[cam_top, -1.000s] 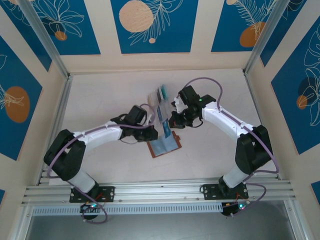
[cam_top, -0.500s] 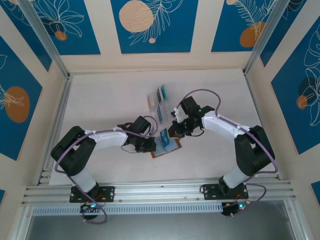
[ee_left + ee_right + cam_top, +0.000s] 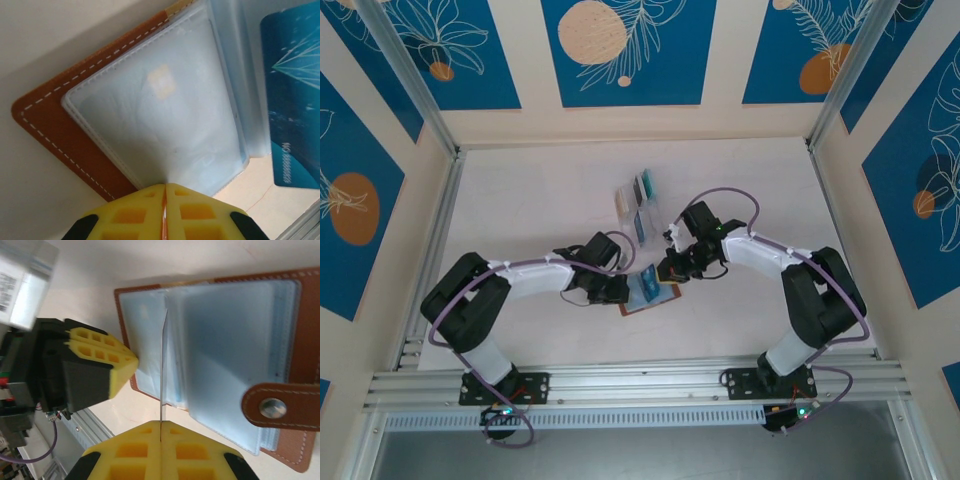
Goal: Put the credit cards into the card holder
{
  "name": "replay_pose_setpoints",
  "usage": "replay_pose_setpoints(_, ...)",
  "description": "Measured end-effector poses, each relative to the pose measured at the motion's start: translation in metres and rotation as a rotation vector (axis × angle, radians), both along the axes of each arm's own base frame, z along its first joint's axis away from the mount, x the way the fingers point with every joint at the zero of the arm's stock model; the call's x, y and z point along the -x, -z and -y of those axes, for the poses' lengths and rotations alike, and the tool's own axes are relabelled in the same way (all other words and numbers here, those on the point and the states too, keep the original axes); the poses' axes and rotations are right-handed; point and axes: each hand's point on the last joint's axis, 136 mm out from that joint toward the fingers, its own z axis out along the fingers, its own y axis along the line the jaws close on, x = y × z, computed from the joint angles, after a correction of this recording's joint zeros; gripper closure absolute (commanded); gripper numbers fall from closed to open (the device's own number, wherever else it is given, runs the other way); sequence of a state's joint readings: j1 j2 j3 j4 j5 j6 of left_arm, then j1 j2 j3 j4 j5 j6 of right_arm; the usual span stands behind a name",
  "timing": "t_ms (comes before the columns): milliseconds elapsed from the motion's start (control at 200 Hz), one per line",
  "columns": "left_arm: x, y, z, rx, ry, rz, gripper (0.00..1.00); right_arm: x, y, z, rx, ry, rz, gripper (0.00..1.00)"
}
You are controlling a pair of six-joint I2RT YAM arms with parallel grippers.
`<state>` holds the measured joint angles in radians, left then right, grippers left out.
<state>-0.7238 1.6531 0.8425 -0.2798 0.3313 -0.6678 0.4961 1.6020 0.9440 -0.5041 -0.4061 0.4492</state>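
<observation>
The brown leather card holder (image 3: 638, 308) lies open on the table, its pale blue-grey pockets (image 3: 225, 345) fanned out and its snap tab (image 3: 280, 407) folded over them. My right gripper (image 3: 161, 426) is shut on a teal credit card (image 3: 292, 100). In the right wrist view this card (image 3: 163, 365) shows edge-on, standing over the pockets with its far edge among them. My left gripper (image 3: 164, 186) is shut, its yellow tips resting on the outer pocket sheet (image 3: 160, 115) at the holder's left side. In the top view the left gripper (image 3: 620, 290) and right gripper (image 3: 665, 270) flank the holder.
A clear slotted rack (image 3: 638, 200) holding more cards stands just behind the holder. The aluminium rail (image 3: 640, 380) runs along the near edge, and patterned walls enclose the table.
Both grippers came down and toward the near edge onto the holder. The right one brought the teal card from near the rack to the pockets; the left one settled on the holder's left side.
</observation>
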Motion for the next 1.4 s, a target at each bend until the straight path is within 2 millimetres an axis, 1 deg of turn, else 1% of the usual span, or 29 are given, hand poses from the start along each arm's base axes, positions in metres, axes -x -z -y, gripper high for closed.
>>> replay_pose_setpoints(205,-0.004,0.0,-0.011,-0.014,-0.01,0.003,0.91,0.003,0.015,-0.003,-0.023,-0.004,-0.048,1.0)
replay_pose_setpoints(520,-0.007,0.001,-0.021,-0.017,-0.017,0.007,0.91,0.008,0.013,-0.012,-0.106,-0.029,-0.067,1.0)
replay_pose_setpoints(785,-0.007,0.001,-0.022,-0.015,-0.014,0.006,0.91,0.007,0.017,-0.017,-0.139,-0.042,-0.086,1.0)
replay_pose_setpoints(1150,-0.006,0.001,-0.023,-0.01,-0.006,0.009,0.91,0.01,0.034,-0.016,-0.112,-0.04,-0.131,1.0)
replay_pose_setpoints(1400,-0.006,0.001,-0.024,-0.009,-0.009,0.008,0.91,0.006,0.034,-0.014,-0.082,-0.036,-0.121,1.0)
